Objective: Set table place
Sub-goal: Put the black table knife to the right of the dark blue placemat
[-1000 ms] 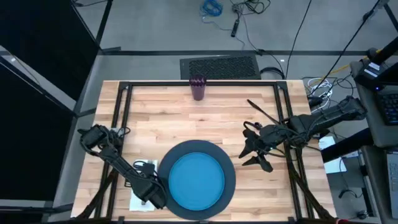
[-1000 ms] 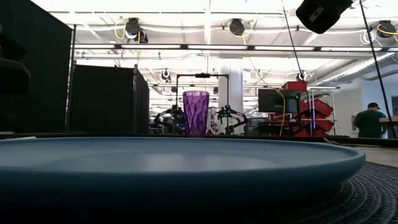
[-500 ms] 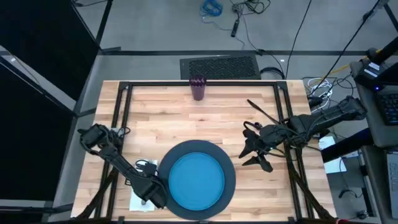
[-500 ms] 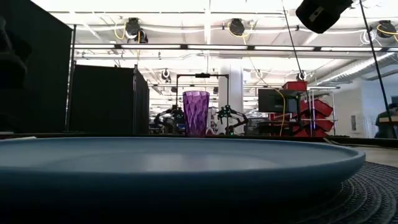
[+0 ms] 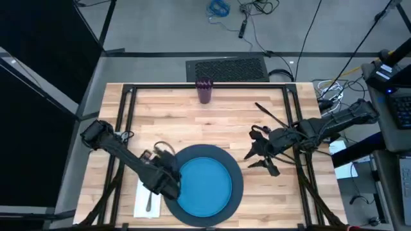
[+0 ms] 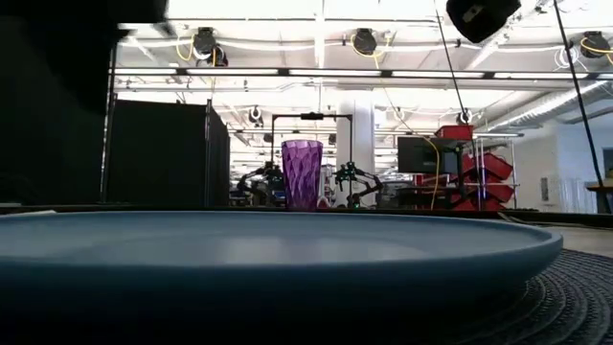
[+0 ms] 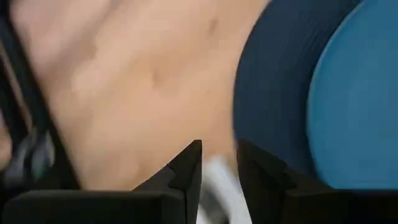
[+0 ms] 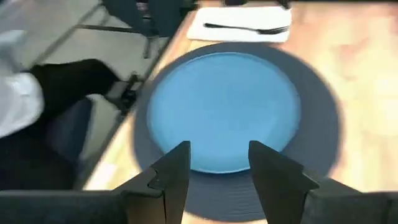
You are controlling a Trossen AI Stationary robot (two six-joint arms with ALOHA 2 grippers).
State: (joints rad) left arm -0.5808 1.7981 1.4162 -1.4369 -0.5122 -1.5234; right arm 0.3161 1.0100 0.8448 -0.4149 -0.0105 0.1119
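A blue plate (image 5: 207, 186) lies on the round dark grey charger (image 5: 236, 172) at the table's near edge. Left of the charger a white napkin (image 5: 141, 204) lies flat with a metal fork (image 5: 149, 203) on it; the right wrist view shows the fork (image 8: 249, 28) lying along the napkin (image 8: 205, 32). The purple cup (image 5: 204, 90) stands upright at the far edge. My left gripper (image 5: 172, 186) hovers over the charger's left rim, its fingers (image 7: 189, 163) a narrow gap apart, with nothing between them. My right gripper (image 5: 260, 160) is open right of the charger, holding nothing.
The thin dark piece at the far right, beyond my right gripper, is part of my right arm. The black frame (image 5: 125, 115) runs along the table's sides. Bare wood (image 5: 186, 125) lies between the cup and the charger.
My left gripper has left the napkin and gone toward the far edge and the right, to the charger's left rim. The napkin and the fork on it now show uncovered and lie still.
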